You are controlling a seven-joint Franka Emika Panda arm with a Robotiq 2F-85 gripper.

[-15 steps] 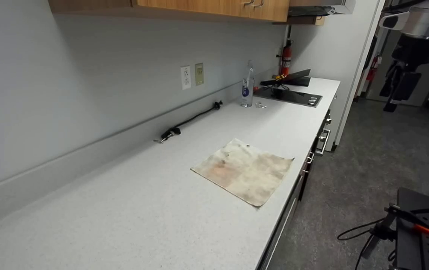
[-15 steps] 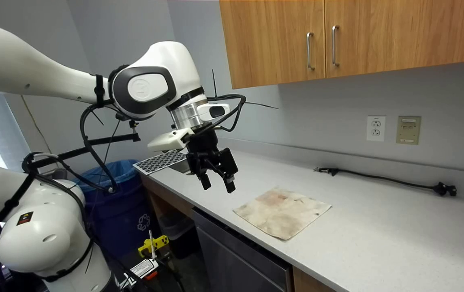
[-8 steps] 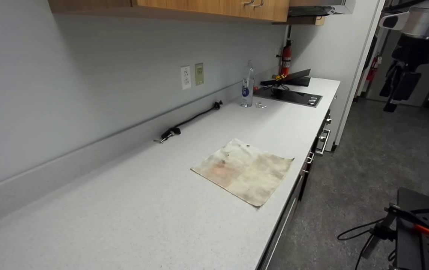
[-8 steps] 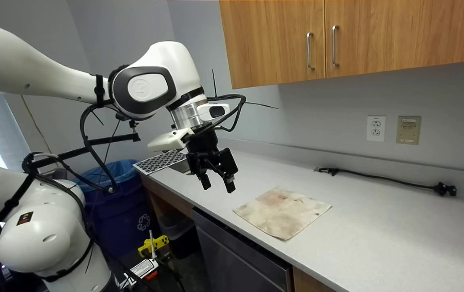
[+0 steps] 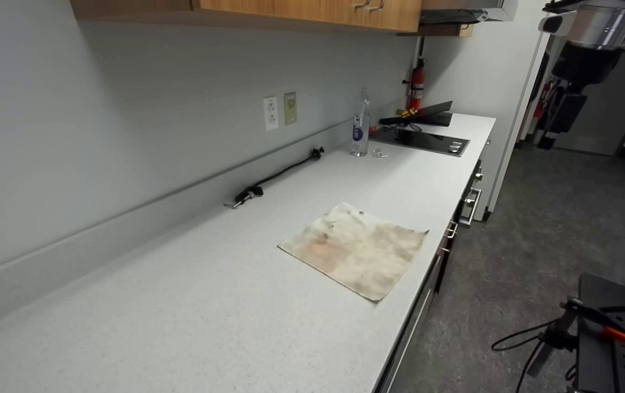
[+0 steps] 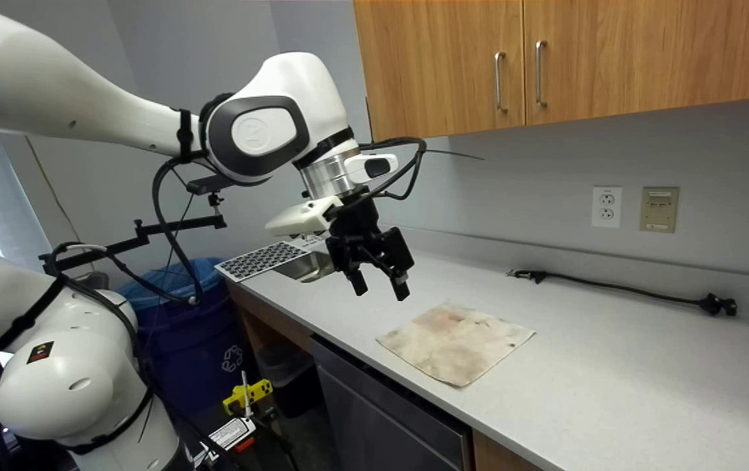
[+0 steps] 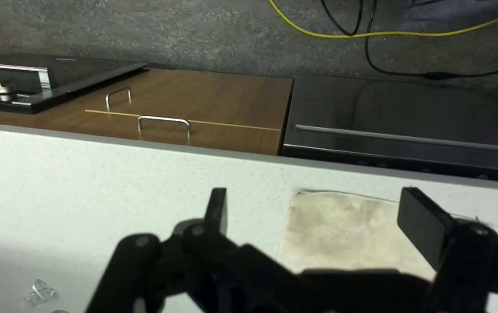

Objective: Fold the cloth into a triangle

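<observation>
The cloth lies spread out on the bench, near its front edge, lower than the end effector and apart from it. The fingers stand well apart. Compared with half a second ago, the end effector has shifted towards the cloth in both exterior views; the cloth itself lies unmoved

The white speckled counter carries a stained beige cloth, spread flat near the front edge, and a black cord lying lengthwise near the wall. Further along, a clear bottle stands upright, with a small clear object just beside it and a black cooktop beyond both. In an exterior view, a dotted board lies at the opposite end, beside a metal basin.
</observation>
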